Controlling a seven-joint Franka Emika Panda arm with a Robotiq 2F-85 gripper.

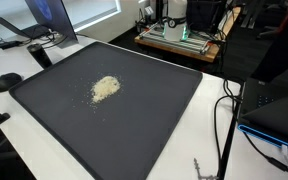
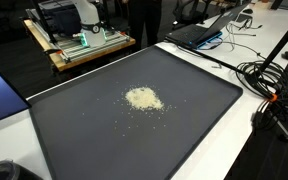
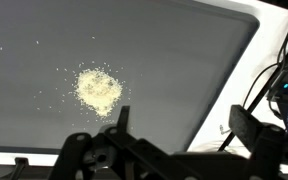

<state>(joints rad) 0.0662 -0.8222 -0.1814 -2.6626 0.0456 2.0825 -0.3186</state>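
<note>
In an exterior view, a low heap of pale grains (image 1: 105, 88) lies on a dark, matte, rectangular mat (image 1: 134, 125), near its middle. In an exterior view, the heap (image 2: 143, 98) looks roughly round, with no clear long axis and loose crumbs scattered around it. In the wrist view, my claw (image 3: 184, 125) hangs spread wide, holding nothing, with the heap just beyond it.

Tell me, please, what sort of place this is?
Probably a lab or office workspace: what looks like a robot arm stands on a wooden cart, and a laptop and loose cables lie on the white table beside the dark tray holding a small pile of grains.
</note>
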